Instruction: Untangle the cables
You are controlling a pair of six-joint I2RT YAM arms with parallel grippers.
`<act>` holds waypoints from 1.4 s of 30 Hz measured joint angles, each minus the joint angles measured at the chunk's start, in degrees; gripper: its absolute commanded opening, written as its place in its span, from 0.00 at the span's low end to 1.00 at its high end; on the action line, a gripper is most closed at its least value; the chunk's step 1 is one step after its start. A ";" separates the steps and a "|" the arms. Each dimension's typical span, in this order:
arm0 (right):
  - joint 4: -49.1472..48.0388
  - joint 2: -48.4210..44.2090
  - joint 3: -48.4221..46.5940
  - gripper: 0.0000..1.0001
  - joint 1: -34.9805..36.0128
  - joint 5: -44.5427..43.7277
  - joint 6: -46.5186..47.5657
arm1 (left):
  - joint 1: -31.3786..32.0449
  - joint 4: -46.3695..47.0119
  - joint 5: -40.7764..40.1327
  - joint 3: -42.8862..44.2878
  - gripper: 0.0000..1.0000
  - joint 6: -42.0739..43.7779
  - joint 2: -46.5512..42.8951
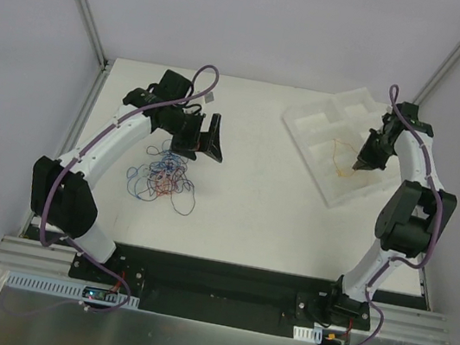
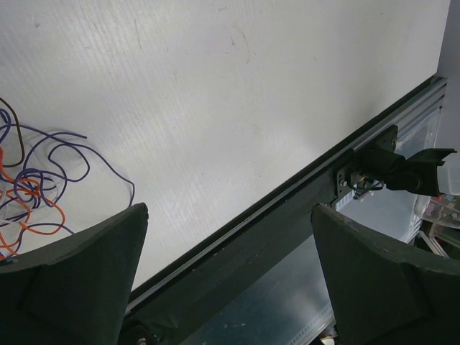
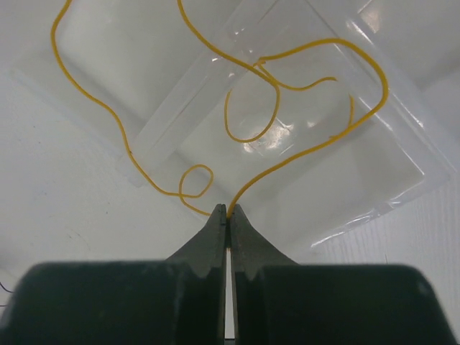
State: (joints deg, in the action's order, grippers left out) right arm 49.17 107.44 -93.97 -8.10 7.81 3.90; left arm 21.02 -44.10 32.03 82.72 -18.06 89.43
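Right claw (image 3: 228, 212) pinches the yellow cable (image 3: 387, 90) over the tray (image 1: 326, 118), far right corner of the table (image 1: 249, 219). The left claw (image 1: 201, 142), wide and empty, hangs just beyond the tangle (image 1: 161, 175), the nearer arm.

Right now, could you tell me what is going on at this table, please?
Two robot arms are working on a bunch of thin cables. The right gripper is shut on one yellow cable, whose loops hang over the tray at the table's far right. The left gripper is wide open and holds nothing, beside the tangle of blue, red and black cables.
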 measured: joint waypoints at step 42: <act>10.93 -20.74 4.90 0.00 0.33 -20.57 2.38 | 0.00 -1.22 -1.25 -2.14 0.95 1.20 -0.81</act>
State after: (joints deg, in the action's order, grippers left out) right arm 60.10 86.70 -89.08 -7.77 -12.75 6.28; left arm 21.02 -45.32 30.79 80.58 -16.86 88.62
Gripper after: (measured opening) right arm 0.012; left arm 0.956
